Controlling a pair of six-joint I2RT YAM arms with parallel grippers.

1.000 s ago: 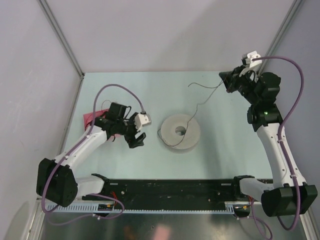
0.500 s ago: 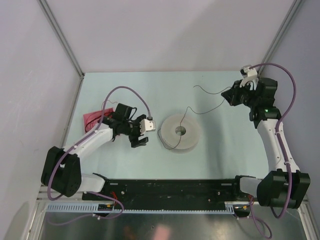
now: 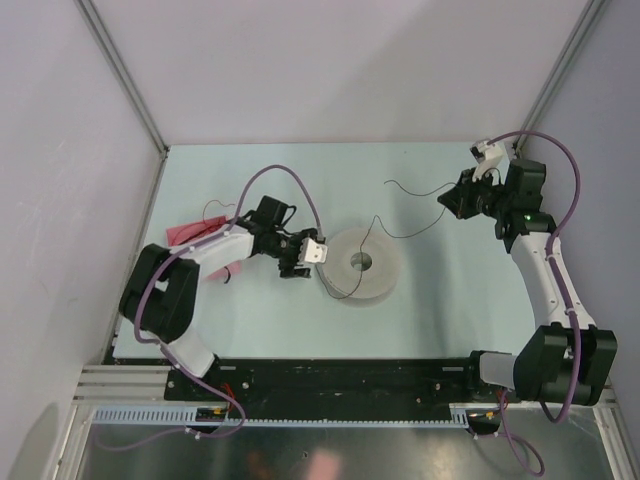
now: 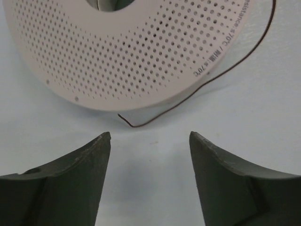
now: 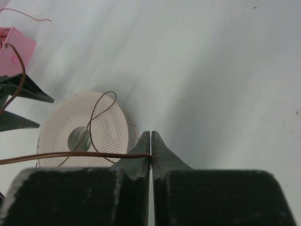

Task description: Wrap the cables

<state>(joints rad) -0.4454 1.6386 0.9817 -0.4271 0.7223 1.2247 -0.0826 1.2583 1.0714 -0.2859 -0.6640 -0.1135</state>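
Right gripper [image 5: 150,135], at far right, is clamped on the cable [image 5: 94,153]. The cable is one hair-thin, reddish-brown strand curling left over the pale perforated spool [image 4: 141,56]. Its free end lies just ahead of the left gripper [image 4: 149,141], whose jaws are spread wide and hold nothing.

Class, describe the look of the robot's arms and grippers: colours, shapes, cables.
Both arms, left arm and right arm, have white links and black joints, each looped by a purple hose. The left gripper and right gripper have dark, tapering fingers.
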